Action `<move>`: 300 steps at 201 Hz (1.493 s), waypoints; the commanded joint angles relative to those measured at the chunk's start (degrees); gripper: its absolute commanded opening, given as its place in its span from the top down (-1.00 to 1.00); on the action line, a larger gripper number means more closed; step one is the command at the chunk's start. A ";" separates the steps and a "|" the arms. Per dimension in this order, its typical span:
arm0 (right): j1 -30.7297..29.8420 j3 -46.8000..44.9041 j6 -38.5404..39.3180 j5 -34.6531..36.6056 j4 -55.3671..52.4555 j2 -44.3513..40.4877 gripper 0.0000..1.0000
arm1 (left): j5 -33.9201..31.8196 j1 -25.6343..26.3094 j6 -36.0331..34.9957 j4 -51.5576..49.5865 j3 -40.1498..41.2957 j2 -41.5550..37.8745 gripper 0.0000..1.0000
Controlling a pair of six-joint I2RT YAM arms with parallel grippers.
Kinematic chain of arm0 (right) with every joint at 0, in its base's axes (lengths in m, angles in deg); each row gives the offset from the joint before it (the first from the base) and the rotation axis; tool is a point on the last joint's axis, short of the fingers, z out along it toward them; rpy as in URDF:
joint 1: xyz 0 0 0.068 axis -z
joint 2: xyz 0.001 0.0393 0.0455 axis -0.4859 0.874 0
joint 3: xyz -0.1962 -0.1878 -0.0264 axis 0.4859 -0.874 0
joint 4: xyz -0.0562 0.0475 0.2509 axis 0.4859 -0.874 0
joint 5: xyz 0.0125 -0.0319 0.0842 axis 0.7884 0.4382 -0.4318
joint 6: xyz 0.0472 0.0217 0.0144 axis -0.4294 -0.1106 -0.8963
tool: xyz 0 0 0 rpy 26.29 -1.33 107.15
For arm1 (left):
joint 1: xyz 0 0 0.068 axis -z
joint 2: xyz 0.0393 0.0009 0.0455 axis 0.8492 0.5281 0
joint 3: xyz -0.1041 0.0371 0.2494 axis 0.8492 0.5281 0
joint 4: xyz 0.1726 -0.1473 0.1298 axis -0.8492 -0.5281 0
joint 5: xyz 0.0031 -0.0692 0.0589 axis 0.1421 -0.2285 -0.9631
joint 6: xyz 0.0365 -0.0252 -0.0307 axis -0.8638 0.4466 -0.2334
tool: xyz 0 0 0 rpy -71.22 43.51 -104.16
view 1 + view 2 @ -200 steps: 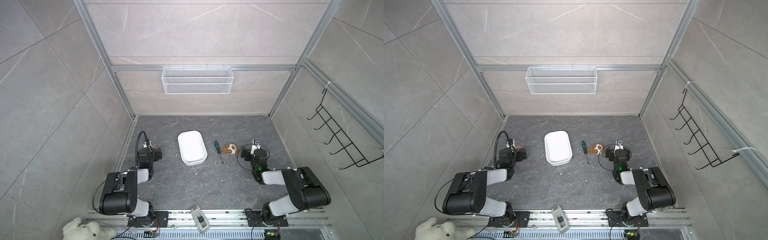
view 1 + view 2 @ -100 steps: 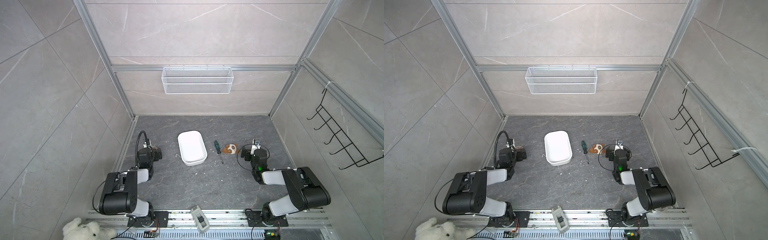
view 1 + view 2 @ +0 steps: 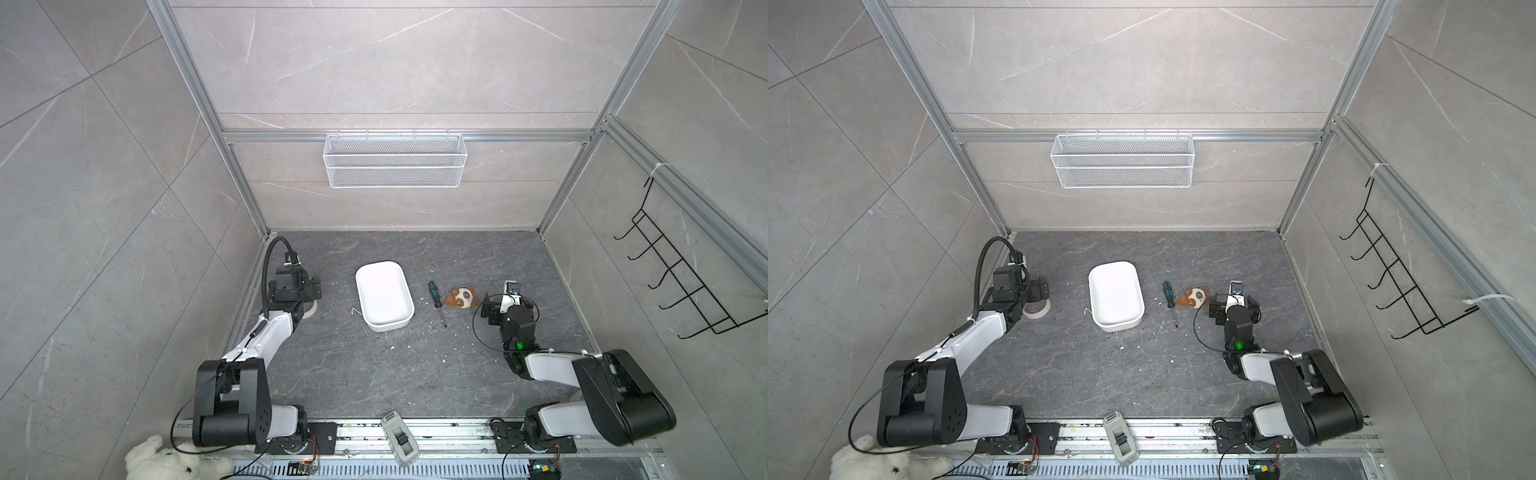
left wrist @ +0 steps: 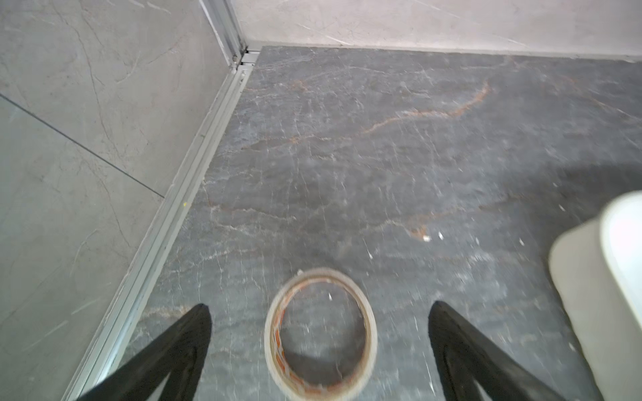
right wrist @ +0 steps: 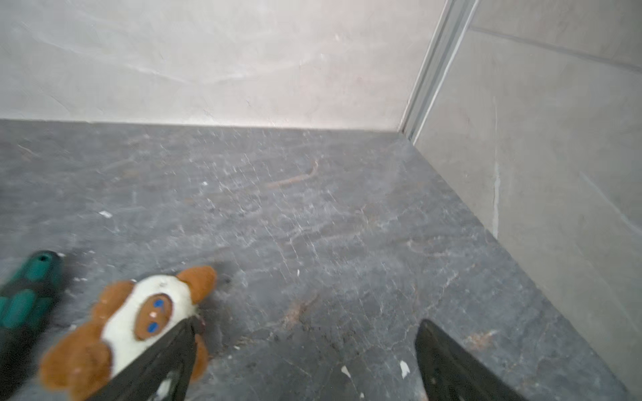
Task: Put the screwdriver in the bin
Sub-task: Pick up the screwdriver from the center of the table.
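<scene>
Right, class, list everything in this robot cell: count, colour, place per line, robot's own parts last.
bin: one, white, mid-floor.
brown toy: one, brown and white, floor towards the right arm.
screwdriver: one, green-and-black handle, floor between bin and brown toy.
tape roll: one, pale, floor near left wall.
wire basket: one, white, back wall.
hook rack: one, black, right wall.
white plush: one, white, beyond front rail.
grey box: one, grey, front rail.
left pincer: one, black, open over tape roll.
right pincer: one, black, open beside brown toy.

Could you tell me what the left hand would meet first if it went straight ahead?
Probably the tape roll, lying just ahead between the open fingers of the left hand; the hand's height above it is unclear.
</scene>
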 commanded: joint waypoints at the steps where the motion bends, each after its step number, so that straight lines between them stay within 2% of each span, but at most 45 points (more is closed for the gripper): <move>1: -0.47 6.31 -4.67 2.95 -15.94 -10.40 -0.98 | 13.41 0.61 -1.88 -3.65 3.12 -9.00 -1.00; 10: -0.46 11.76 -13.41 4.26 -28.44 -11.94 -0.98 | 20.49 0.66 0.19 -2.00 5.41 -12.24 -1.00; 21: -0.33 21.45 -27.97 7.12 -49.80 -10.59 -0.99 | 29.02 0.56 1.79 2.78 9.44 -15.05 -1.00; 30: -0.28 28.42 -31.77 9.51 -60.45 -6.63 -0.99 | 35.03 0.49 0.74 6.09 11.76 -16.91 -0.99; 43: -0.02 37.35 -37.87 13.35 -73.15 0.28 -0.99 | 35.99 0.53 0.35 5.95 12.60 -19.05 -1.00; 55: -0.15 43.13 -36.35 12.48 -79.44 4.98 -0.99 | 33.27 0.54 0.91 5.84 13.26 -20.06 -1.00; 73: -1.03 41.61 -34.13 8.10 -75.19 4.04 -0.99 | 31.04 0.59 1.64 5.78 13.55 -20.47 -1.00; 92: -2.18 36.62 -30.01 -0.83 -65.89 0.21 -0.98 | 32.24 0.55 1.46 5.33 13.19 -19.88 -1.00; 106: -3.30 36.18 -27.93 -6.03 -64.35 0.41 -0.95 | 31.80 0.57 1.43 4.86 12.86 -19.53 -1.00; 134: -8.36 38.36 -23.14 -14.19 -63.29 4.67 -0.89 | 23.16 0.52 3.34 4.48 13.22 -18.47 -1.00; 155: -11.79 39.11 -23.04 -16.61 -61.76 7.69 -0.88 | 15.54 0.57 6.17 5.14 14.05 -18.14 -1.00; 200: -13.11 39.88 -24.64 -28.74 -58.55 13.14 -0.85 | 11.97 0.54 7.00 6.18 15.56 -19.64 -0.99; 233: -13.13 43.37 -26.44 -39.21 -57.60 17.88 -0.85 | 6.97 0.55 10.76 5.26 16.11 -20.64 -1.00; 250: -13.09 42.69 -27.77 -41.99 -54.44 17.17 -0.85 | 8.30 0.56 13.99 1.49 14.89 -21.99 -1.00; 272: -13.10 41.99 -26.66 -41.99 -52.28 14.78 -0.89 | 18.28 1.06 16.20 -7.50 11.07 -24.86 -1.00; 300: -13.11 38.70 -26.83 -40.25 -44.62 13.19 -0.87 | 21.38 2.72 17.70 -11.35 14.70 -30.55 -1.00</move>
